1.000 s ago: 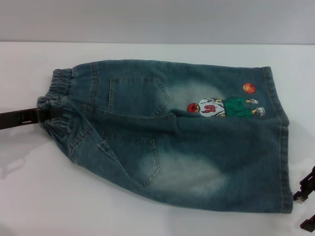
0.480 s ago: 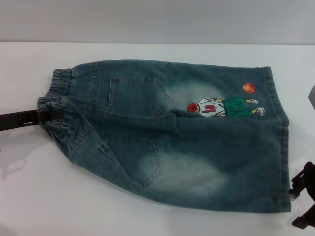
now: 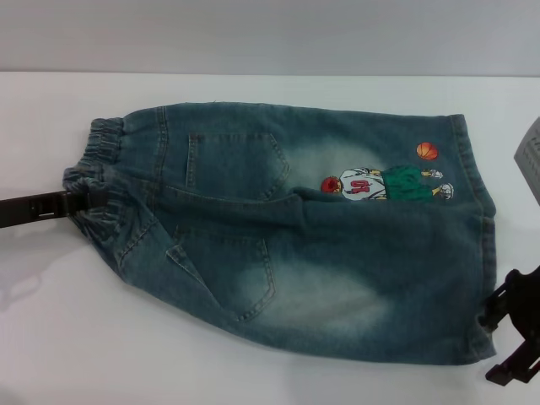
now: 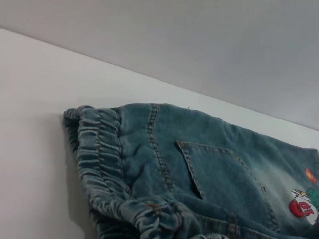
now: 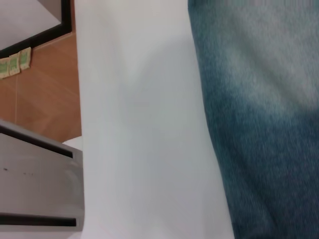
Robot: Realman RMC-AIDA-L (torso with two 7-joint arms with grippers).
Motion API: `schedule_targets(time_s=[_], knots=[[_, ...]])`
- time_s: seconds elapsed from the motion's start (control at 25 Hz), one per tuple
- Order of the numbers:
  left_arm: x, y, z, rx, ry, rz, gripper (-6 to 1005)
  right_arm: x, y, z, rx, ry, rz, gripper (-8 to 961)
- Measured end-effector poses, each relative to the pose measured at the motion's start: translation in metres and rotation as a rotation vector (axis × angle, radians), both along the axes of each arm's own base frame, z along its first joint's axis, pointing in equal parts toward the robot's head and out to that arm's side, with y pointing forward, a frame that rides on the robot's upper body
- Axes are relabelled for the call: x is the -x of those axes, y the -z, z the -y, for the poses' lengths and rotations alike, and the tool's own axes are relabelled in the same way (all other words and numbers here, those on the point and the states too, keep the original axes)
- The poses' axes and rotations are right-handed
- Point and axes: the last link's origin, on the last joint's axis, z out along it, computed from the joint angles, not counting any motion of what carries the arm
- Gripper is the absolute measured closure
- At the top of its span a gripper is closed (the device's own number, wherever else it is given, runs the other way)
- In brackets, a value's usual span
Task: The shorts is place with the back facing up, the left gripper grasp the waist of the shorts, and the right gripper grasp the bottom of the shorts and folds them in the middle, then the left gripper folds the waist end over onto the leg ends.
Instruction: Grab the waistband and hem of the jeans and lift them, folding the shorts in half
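Note:
The shorts (image 3: 295, 236) lie flat on the white table (image 3: 67, 337), pockets up. The ruched waist (image 3: 101, 181) is at the left and the leg ends (image 3: 481, 236) are at the right, the far one with the cartoon print (image 3: 384, 181). My left gripper (image 3: 89, 198) reaches in from the left and is shut on the waist, which bunches around its black jaws. The waist (image 4: 104, 164) also shows in the left wrist view. My right gripper (image 3: 499, 342) stands open at the near leg's hem corner, with one finger (image 3: 498, 308) against the hem. The right wrist view shows denim (image 5: 259, 124) beside bare table.
A grey block (image 3: 529, 160) pokes in at the head view's right edge, beyond the leg ends. In the right wrist view the table edge (image 5: 79, 124) drops to an orange-brown floor (image 5: 40, 94), with a grey cabinet (image 5: 35, 184) below.
My right gripper has moved up and left, from over the bare table to the near leg's hem. The grey block has come into view at the right edge. The left gripper has stayed put.

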Motion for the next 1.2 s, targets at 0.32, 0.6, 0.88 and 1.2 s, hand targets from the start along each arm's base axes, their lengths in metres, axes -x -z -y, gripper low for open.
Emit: schedule_targets(time_s=[0.32,0.6,0.88,1.2], knots=[[0.001,0.000,0.001,-0.004,0.005,-0.001,951,0.010,0.005,-0.003,0.014,-0.024,-0.017,244],[0.001,0.000,0.002,-0.001,0.005,0.000,950,0.011,0.009,-0.002,0.024,-0.024,-0.020,270],[0.001,-0.001,0.002,-0.002,0.007,-0.002,950,0.010,0.013,-0.005,0.000,-0.042,-0.015,297],[0.002,-0.002,0.001,-0.002,0.008,-0.004,950,0.009,0.018,-0.008,-0.014,-0.073,-0.004,394]])
